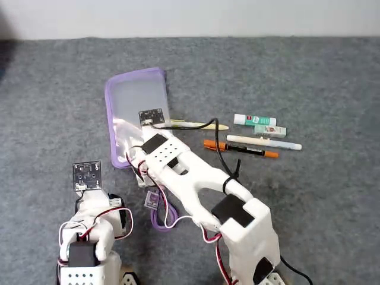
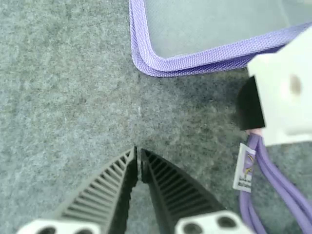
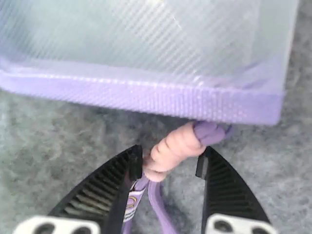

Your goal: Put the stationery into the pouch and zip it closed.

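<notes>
Grey carpety surface (image 1: 320, 77) all over, pale strip of wall along the far edge. Lying flat left of centre: a pouch (image 1: 133, 98) with purple trim and a clear front. Out on the surface to its right, so not in it yet: a white glue stick (image 1: 254, 120), a small green-and-white block (image 1: 270, 130) just beside that, then a white pen (image 1: 264, 142) and an orange pen (image 1: 240, 148) with a black middle, side by side. Also a pale yellow pen (image 1: 222, 126) closer to the pouch, partly under a black cable (image 1: 221, 155).

Right arm (image 1: 196, 178) stretched across to the pouch's near end. As for the right jaws: open, straddling a pink pull (image 3: 170, 148) on the purple cord (image 3: 156, 204) just off the pouch's (image 3: 146, 48) trimmed edge, one side touching the pink bit, the other slightly clear of it. Cord (image 1: 159, 219) looping back under that arm, with a small tag (image 2: 243, 168) on it.

Left arm (image 1: 89, 237) sitting at the near left. As for the left jaws: closed tip to tip on nothing, over bare surface, near the pouch's (image 2: 204, 53) rounded corner but not touching it.
</notes>
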